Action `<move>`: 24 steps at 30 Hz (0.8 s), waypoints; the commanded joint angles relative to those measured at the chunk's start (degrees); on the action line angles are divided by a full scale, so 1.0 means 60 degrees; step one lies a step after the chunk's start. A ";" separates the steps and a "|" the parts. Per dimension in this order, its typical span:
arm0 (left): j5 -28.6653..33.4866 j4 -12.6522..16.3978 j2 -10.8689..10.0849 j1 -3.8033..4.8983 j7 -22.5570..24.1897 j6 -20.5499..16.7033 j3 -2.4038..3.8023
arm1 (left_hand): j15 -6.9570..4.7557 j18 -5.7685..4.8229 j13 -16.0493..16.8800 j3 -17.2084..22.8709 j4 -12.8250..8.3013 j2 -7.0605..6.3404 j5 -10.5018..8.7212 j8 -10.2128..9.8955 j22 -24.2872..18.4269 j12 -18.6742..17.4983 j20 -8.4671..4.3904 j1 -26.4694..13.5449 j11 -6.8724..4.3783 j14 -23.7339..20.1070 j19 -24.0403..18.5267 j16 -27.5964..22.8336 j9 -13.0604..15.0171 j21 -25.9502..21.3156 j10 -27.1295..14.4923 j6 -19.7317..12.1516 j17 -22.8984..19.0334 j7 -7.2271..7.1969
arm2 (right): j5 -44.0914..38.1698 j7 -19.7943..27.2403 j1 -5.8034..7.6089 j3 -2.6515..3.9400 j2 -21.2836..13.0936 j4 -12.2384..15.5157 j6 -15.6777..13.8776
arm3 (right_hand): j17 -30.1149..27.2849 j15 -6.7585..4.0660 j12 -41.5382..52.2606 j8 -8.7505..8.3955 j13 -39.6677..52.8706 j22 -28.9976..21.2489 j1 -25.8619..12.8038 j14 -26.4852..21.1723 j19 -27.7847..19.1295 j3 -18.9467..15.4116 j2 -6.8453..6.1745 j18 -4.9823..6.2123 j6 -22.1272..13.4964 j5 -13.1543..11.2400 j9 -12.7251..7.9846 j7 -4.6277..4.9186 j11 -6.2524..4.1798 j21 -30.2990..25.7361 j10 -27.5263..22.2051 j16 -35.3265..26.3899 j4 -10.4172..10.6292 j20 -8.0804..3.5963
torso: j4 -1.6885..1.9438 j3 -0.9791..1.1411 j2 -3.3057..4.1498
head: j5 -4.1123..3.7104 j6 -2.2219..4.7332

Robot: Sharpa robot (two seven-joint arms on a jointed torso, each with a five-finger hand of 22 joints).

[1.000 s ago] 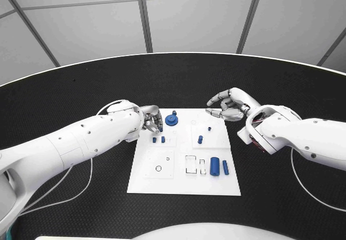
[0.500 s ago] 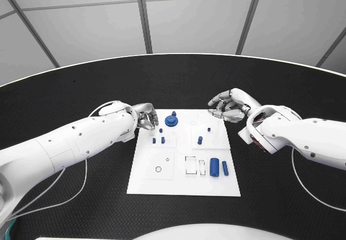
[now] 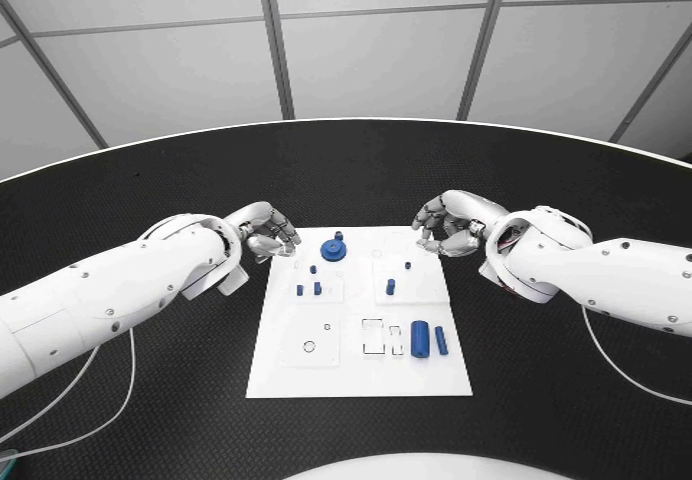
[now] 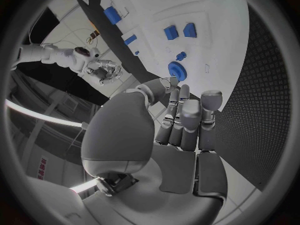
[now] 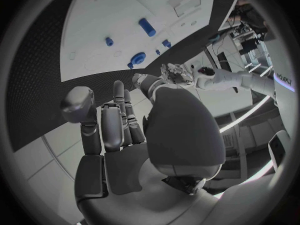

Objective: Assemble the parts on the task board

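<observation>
Fingers of the left hand (image 3: 264, 231): curled in toward the palm, nothing between them, as the left wrist view also shows (image 4: 181, 120); the hand sits just off the far left corner of the task board (image 3: 361, 375), over the black table (image 3: 144, 420), apart from every part. Task board: white plate, lying flat in the middle of the table between the two arms. Parts on it, from left: two small blue pegs (image 3: 307, 290) standing side by side in the left middle panel; a blue gear with a knob (image 3: 335, 248) near the far edge, just beside the left hand and not touching it; a small ring mark (image 3: 309, 346) in the near left panel; a small blue peg (image 3: 391, 287) and a smaller blue stud (image 3: 407, 266) in the right middle panel; outlined rectangular slots (image 3: 375, 334) in the near right panel; a thick blue cylinder (image 3: 420, 338) lying just right of the slots; a thinner blue bar (image 3: 440, 340) lying just beside the cylinder, parallel to it. Fingers of the right hand (image 3: 454, 224): likewise curled in, holding nothing, confirmed in the right wrist view (image 5: 115, 125); the hand hangs at the far right corner of the board, whether over the plate's edge or just off it cannot be told, and touches no part.
</observation>
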 commanded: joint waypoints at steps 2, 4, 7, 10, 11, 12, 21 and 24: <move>0.2192 0.0561 -0.0755 0.0023 0.0507 -0.0402 -0.0002 | 0.0001 0.0283 -0.0058 -0.0045 0.0066 0.0025 0.0007 -0.0068 -0.1017 -0.0104 0.0000 -0.0071 0.0043 -0.0608 -0.0613 -0.0633 0.0010 -0.0591 -0.0088 0.0030 -0.1554 0.0056 | -0.2048 -0.0360 -0.0001 -0.0007 0.0146 -0.0211 0.0552 | 0.0125 -0.0004 -0.0431 -0.0047 -0.0454 0.0145 0.0131 0.0404 0.0133 0.0131 -0.0025 -0.0053 0.0081 -0.0679 -0.0027 -0.0056 -0.0035 0.0196 0.0100 0.0128 -0.0062 0.0006 | -0.0051 -0.0069 -0.0119 | -0.0170 0.0020; 0.3481 0.0855 -0.1053 0.0029 0.0949 -0.0446 -0.0002 | 0.0015 0.0373 -0.0087 -0.0029 0.0040 0.0071 0.0011 -0.0092 -0.1580 -0.0135 0.0004 0.0007 0.0056 -0.0948 -0.0955 -0.0990 0.0015 -0.0935 -0.0164 0.0009 -0.2307 0.0070 | -0.2567 -0.0505 -0.0005 -0.0018 0.0249 -0.0325 0.0724 | 0.0153 0.0016 -0.0633 -0.0122 -0.0669 0.0190 0.0136 0.0412 0.0149 0.0253 -0.0084 -0.0063 0.0051 -0.0969 -0.0062 -0.0036 -0.0014 0.0239 0.0088 0.0139 -0.0046 0.0012 | -0.0058 -0.0091 -0.0154 | -0.0203 0.0028; 0.5145 0.1249 -0.1397 0.0034 0.1638 -0.0204 -0.0004 | 0.0026 0.0441 -0.0110 -0.0071 0.0056 0.0106 0.0012 -0.0098 -0.1993 -0.0138 0.0012 0.0015 0.0086 -0.1210 -0.1216 -0.1256 0.0029 -0.1221 -0.0229 -0.0001 -0.2752 0.0087 | -0.2999 -0.0632 -0.0051 -0.0029 0.0418 -0.0484 0.0871 | 0.0257 0.0049 -0.0811 -0.0195 -0.0856 0.0330 0.0141 0.0447 0.0199 0.0328 -0.0145 -0.0101 0.0002 -0.1024 -0.0094 -0.0011 0.0024 0.0415 0.0036 0.0227 -0.0047 0.0030 | -0.0090 -0.0111 -0.0185 | -0.0185 0.0046; 0.6510 0.1588 -0.1632 0.0036 0.2111 0.0197 -0.0005 | 0.0034 0.0441 -0.0129 -0.0155 0.0093 0.0155 0.0020 -0.0092 -0.2112 -0.0120 0.0021 0.0003 0.0095 -0.1449 -0.1335 -0.1464 0.0052 -0.1414 -0.0263 -0.0010 -0.2897 0.0089 | -0.3344 -0.0690 -0.0117 -0.0035 0.0591 -0.0632 0.0981 | 0.0331 0.0096 -0.0949 -0.0251 -0.1025 0.0528 0.0163 0.0493 0.0284 0.0397 -0.0174 -0.0157 -0.0024 -0.1029 -0.0118 -0.0002 0.0055 0.0679 0.0012 0.0304 -0.0073 0.0071 | -0.0075 -0.0131 -0.0182 | -0.0225 0.0067; 0.6950 0.1698 -0.1705 0.0036 0.2275 0.0376 -0.0006 | 0.0038 0.0442 -0.0139 -0.0205 0.0100 0.0158 0.0025 -0.0090 -0.2165 -0.0115 0.0023 0.0003 0.0097 -0.1548 -0.1386 -0.1549 0.0062 -0.1499 -0.0281 -0.0016 -0.2954 0.0093 | -0.3435 -0.0702 -0.0140 -0.0036 0.0661 -0.0692 0.1027 | 0.0291 0.0107 -0.0992 -0.0267 -0.1077 0.0580 0.0163 0.0497 0.0310 0.0414 -0.0180 -0.0169 -0.0029 -0.1033 -0.0124 -0.0004 0.0060 0.0750 0.0004 0.0276 -0.0078 0.0081 | -0.0073 -0.0147 -0.0186 | -0.0232 0.0072; 0.7331 0.1798 -0.1772 0.0036 0.2416 0.0555 -0.0006 | 0.0040 0.0441 -0.0146 -0.0232 0.0101 0.0166 0.0025 -0.0087 -0.2196 -0.0115 0.0025 0.0010 0.0102 -0.1610 -0.1415 -0.1601 0.0067 -0.1550 -0.0296 -0.0019 -0.2989 0.0096 | -0.3505 -0.0709 -0.0161 -0.0038 0.0728 -0.0751 0.1071 | 0.0219 0.0115 -0.1050 -0.0286 -0.1152 0.0630 0.0175 0.0502 0.0341 0.0448 -0.0178 -0.0178 -0.0029 -0.1036 -0.0132 -0.0009 0.0054 0.0816 0.0000 0.0226 -0.0091 0.0087 | -0.0072 -0.0148 -0.0186 | -0.0234 0.0076; 0.8952 0.2298 -0.2155 0.0035 0.3020 0.1248 -0.0008 | 0.0079 0.0435 -0.0194 -0.0545 0.0188 0.0197 0.0015 -0.0085 -0.2434 -0.0099 0.0069 -0.0040 0.0128 -0.2095 -0.1686 -0.1974 0.0099 -0.1952 -0.0369 -0.0080 -0.3225 0.0103 | -0.3711 -0.0543 -0.0322 -0.0061 0.1213 -0.1122 0.1326 | 0.0243 0.0116 -0.1201 -0.0309 -0.1368 0.0801 0.0228 0.0539 0.0424 0.0562 -0.0142 -0.0211 0.0026 -0.1009 -0.0138 -0.0028 0.0043 0.1041 0.0031 0.0272 -0.0154 0.0101 | -0.0064 -0.0129 -0.0118 | -0.0186 0.0089; 0.9211 0.2400 -0.2247 0.0035 0.3116 0.1302 -0.0008 | 0.0072 0.0438 -0.0192 -0.0564 0.0185 0.0237 0.0029 -0.0073 -0.2464 -0.0074 0.0067 -0.0004 0.0117 -0.2130 -0.1700 -0.2003 0.0107 -0.1996 -0.0337 -0.0065 -0.3249 0.0095 | -0.3728 -0.0487 -0.0393 -0.0066 0.1335 -0.1201 0.1370 | 0.0257 0.0107 -0.1248 -0.0302 -0.1451 0.0846 0.0266 0.0550 0.0439 0.0621 -0.0118 -0.0217 0.0079 -0.0986 -0.0133 -0.0041 0.0029 0.1094 0.0081 0.0293 -0.0201 0.0099 | -0.0066 -0.0133 -0.0106 | -0.0215 0.0097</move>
